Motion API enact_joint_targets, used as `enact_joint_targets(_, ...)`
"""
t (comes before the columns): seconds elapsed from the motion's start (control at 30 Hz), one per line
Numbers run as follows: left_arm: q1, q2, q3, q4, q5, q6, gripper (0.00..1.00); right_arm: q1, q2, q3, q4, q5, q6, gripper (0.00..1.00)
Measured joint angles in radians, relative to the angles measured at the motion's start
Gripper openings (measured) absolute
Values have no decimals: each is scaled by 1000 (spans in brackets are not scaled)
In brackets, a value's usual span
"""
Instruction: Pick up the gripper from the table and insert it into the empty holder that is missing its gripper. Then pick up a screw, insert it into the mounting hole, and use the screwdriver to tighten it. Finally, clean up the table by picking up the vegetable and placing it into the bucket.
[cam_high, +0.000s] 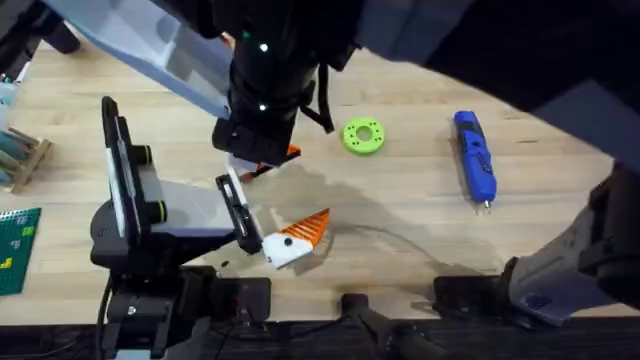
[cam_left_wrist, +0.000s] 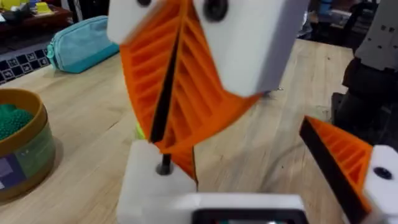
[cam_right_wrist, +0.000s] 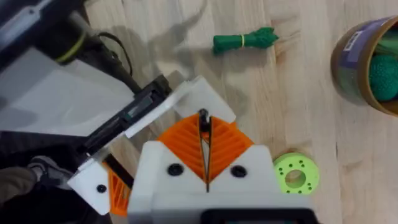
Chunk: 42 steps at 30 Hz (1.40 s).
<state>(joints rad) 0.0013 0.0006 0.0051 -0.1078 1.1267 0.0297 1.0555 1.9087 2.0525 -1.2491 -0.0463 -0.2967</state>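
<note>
The gripper (cam_right_wrist: 199, 93) looks set in the holder (cam_right_wrist: 134, 112), the right gripper (cam_right_wrist: 204, 134) pinches 1 screw (cam_right_wrist: 203, 118) above it, I can't tell the left gripper's (cam_left_wrist: 255, 168) grip, and tightening and the vegetable (cam_right_wrist: 242, 40) are left.

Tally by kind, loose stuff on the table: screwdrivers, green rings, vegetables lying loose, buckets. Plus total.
Screwdriver: 1
Green ring: 1
Vegetable, loose on the table: 1
Bucket: 1
Total: 4
</note>
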Motion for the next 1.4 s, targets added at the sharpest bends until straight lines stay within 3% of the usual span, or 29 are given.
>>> enact_joint_targets(1.03,0,0,0,-1,3,-8,986,0,42,6,15,-2,0,12)
enact_joint_targets(1.07,0,0,0,0,3,-7,986,0,42,6,14,-3,1,48)
enact_joint_targets(1.13,0,0,0,-1,3,-7,986,0,42,6,13,-3,1,212)
enact_joint_targets(1.27,1,0,0,-1,3,-8,986,-8,42,7,7,20,-5,773)
enact_joint_targets(1.4,1,0,0,-1,3,-7,986,-15,42,10,7,24,-8,831)
